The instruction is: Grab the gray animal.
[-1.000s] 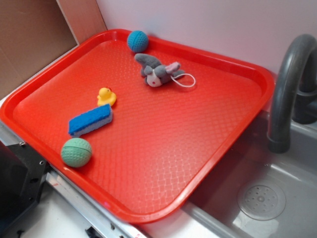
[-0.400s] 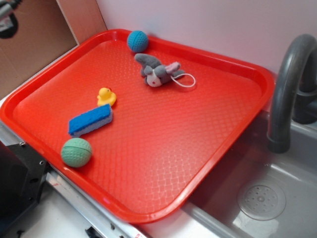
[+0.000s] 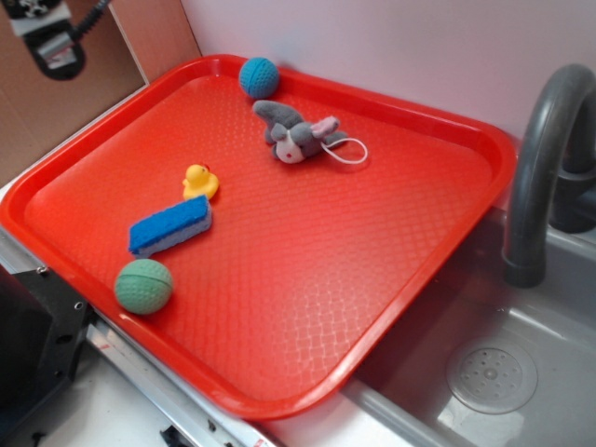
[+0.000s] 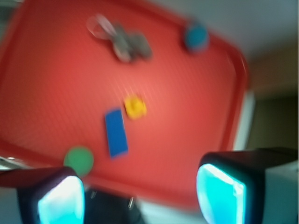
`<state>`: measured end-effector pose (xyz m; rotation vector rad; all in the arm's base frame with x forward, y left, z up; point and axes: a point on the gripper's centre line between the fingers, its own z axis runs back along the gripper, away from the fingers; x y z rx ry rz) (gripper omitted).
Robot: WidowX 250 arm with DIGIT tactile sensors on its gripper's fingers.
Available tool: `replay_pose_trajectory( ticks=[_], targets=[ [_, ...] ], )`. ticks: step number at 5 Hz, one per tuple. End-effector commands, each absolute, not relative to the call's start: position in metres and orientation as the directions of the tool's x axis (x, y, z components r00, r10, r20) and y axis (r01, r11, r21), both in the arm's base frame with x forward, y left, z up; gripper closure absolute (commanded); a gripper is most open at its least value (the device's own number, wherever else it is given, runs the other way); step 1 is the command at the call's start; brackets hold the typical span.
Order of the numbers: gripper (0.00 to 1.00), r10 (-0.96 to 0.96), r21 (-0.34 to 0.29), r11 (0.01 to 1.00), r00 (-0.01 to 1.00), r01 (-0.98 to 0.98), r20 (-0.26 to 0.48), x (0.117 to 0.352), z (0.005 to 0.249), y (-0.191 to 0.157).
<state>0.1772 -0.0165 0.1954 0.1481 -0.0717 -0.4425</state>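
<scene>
1. Exterior view: the gray animal (image 3: 298, 133) lies on its side near the far edge of the red tray (image 3: 391, 279), its white string loop (image 3: 349, 152) trailing toward the sink (image 3: 521, 372).
2. A blue ball (image 3: 259, 77) sits just beside its tail end.
3. A yellow duck (image 3: 198, 180), a blue sponge (image 3: 169, 225) and a green ball (image 3: 143, 285) lie well apart from it, nearer the front.
4. Wrist view, blurred: the gripper (image 4: 140, 193) hangs high above the tray's near edge, jaws spread wide, holding nothing.
</scene>
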Motion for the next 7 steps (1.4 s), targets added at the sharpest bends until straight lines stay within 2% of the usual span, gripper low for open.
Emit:
replay_pose_trajectory(
  ticks=[1, 2, 3, 4, 5, 7],
  targets=[
    [0.00, -0.781, 0.189, 0.622, 0.620, 0.760, 0.077, 0.223, 0.164, -0.017],
    [0.00, -0.866, 0.139, 0.499, 0.484, 0.856, 0.129, 0.245, 0.144, -0.023],
    [0.00, -0.888, 0.143, 0.459, 0.456, 0.877, 0.057, 0.259, 0.132, -0.029],
    [0.00, -0.903, 0.096, 0.430, 0.427, 0.898, 0.049, 0.275, 0.107, -0.031],
    [0.00, -0.912, 0.079, 0.410, 0.410, 0.909, 0.008, 0.284, 0.089, -0.033],
    [0.00, -0.933, 0.040, 0.360, 0.361, 0.932, -0.007, 0.297, 0.058, -0.036]
  ],
)
